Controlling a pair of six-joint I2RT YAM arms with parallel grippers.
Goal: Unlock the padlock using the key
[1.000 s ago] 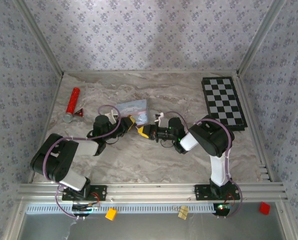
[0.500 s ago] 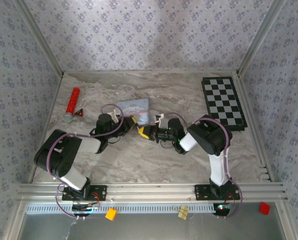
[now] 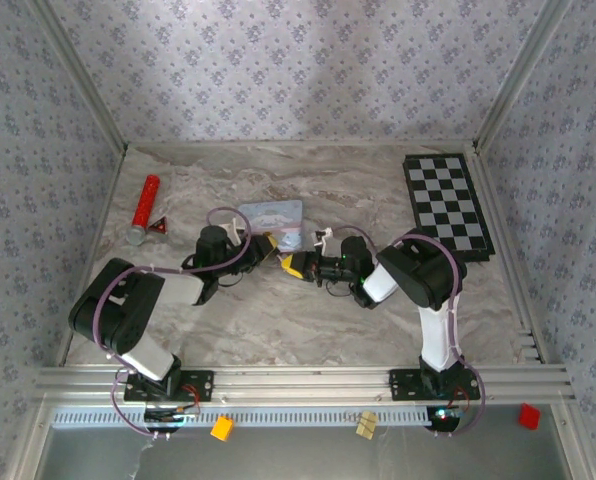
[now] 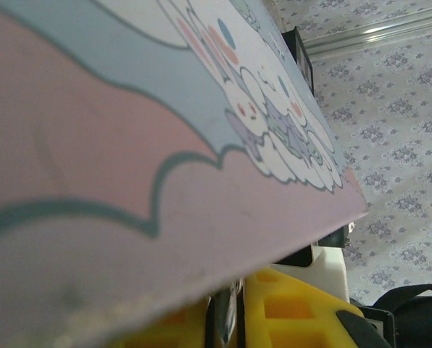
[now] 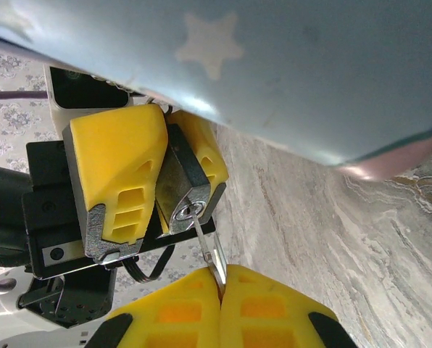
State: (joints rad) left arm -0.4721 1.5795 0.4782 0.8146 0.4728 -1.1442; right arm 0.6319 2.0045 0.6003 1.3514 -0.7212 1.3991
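The marble table has papered walls around it. The left gripper pinches the padlock, and the right gripper pinches the key. Bare marble lies at their six o'clock.

No readable txt, brand or no. anywhere, incl. on the cartoon-printed tin.

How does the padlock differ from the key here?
The padlock is a chunky dark block; the key is a thin silvery sliver. The padlock sits clamped in the left gripper, the key in the right gripper. Both are metal, and the key's tip meets the padlock's keyhole.
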